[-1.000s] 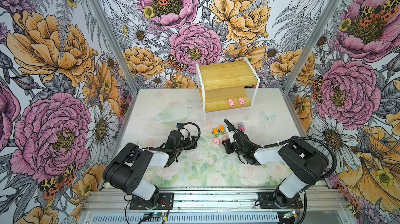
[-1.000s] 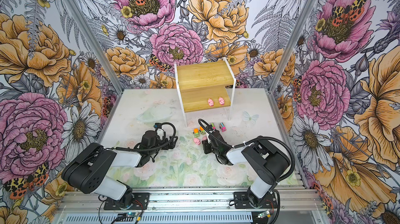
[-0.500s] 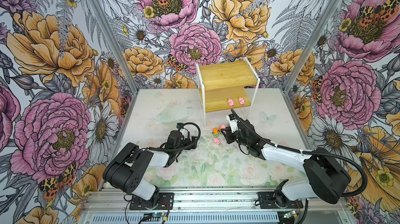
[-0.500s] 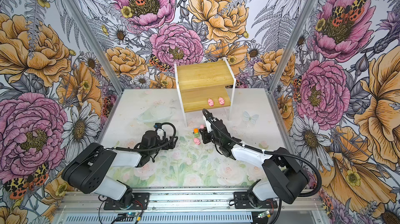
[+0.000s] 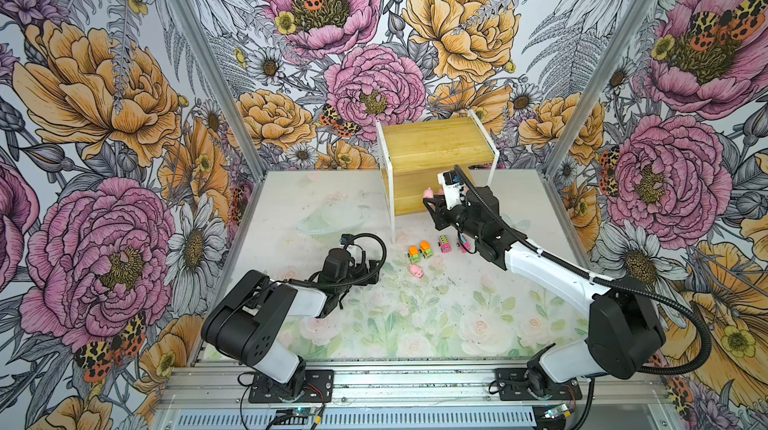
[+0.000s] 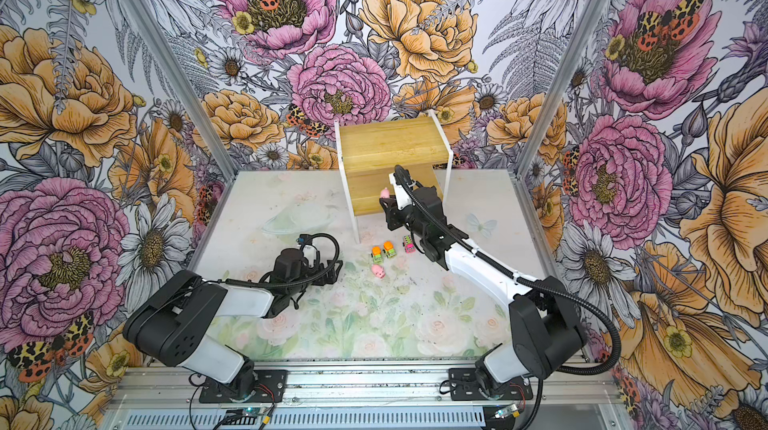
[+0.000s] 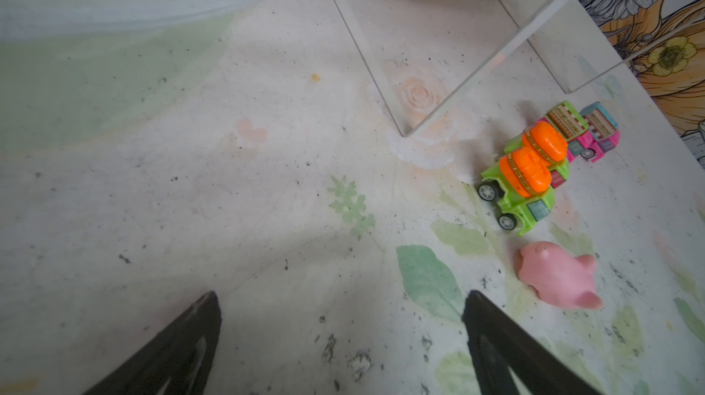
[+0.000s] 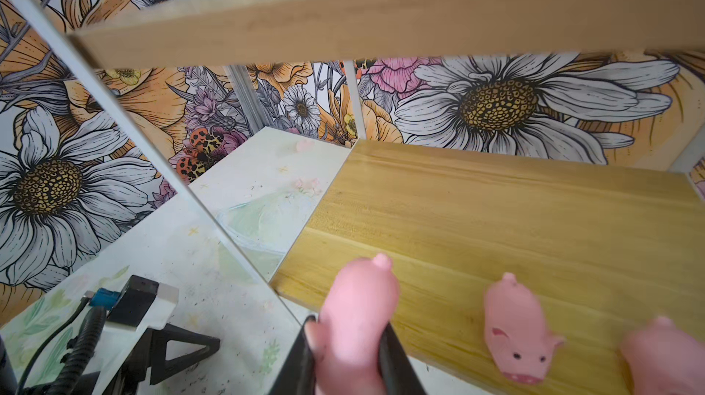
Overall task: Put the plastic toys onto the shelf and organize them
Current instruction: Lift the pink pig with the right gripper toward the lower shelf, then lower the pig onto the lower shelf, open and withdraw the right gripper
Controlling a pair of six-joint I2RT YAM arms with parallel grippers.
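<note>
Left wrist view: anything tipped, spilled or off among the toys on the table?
Nothing spilled or broken. Both green trucks sit upright, pressed together; the pink pig beside them may lie on its side, hard to tell. Dark specks dot the table.

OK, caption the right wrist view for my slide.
The right hand holds a pig at the lower board of the shelf, beside two other pigs on it.

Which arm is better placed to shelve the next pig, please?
Right: the right fingers grip a pink pig at the shelf's lower board; the left fingers sit open over the table, farther away.
</note>
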